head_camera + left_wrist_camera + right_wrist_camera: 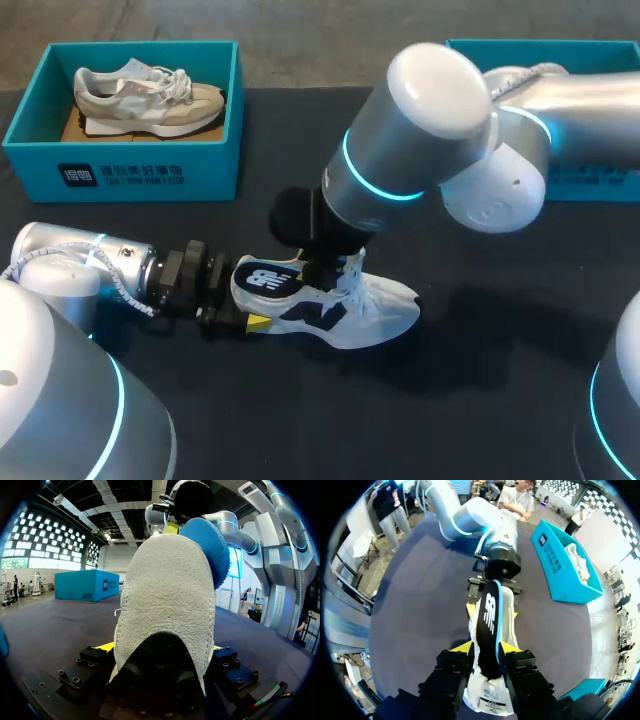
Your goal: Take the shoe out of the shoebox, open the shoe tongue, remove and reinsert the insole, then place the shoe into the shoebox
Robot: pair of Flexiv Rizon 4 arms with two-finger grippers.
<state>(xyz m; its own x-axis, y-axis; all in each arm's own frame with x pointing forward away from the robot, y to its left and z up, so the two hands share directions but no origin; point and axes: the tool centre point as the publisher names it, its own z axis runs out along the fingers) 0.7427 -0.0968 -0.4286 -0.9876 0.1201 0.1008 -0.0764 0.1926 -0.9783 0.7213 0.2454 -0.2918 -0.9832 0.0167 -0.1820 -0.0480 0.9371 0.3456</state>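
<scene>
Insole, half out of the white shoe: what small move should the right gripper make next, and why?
Probably close on the insole and ease it up and out a little. The right gripper is part open around it, its rear end stands above the shoe, its front looks tucked inside, and the left gripper clamps the heel steady.

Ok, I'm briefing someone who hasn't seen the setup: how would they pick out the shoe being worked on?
On the dark table, look near the middle. The white shoe sits there, its heel in the left gripper. Unlike the beige shoe in the teal shoebox at the back left, it has a black insole sticking out.
</scene>
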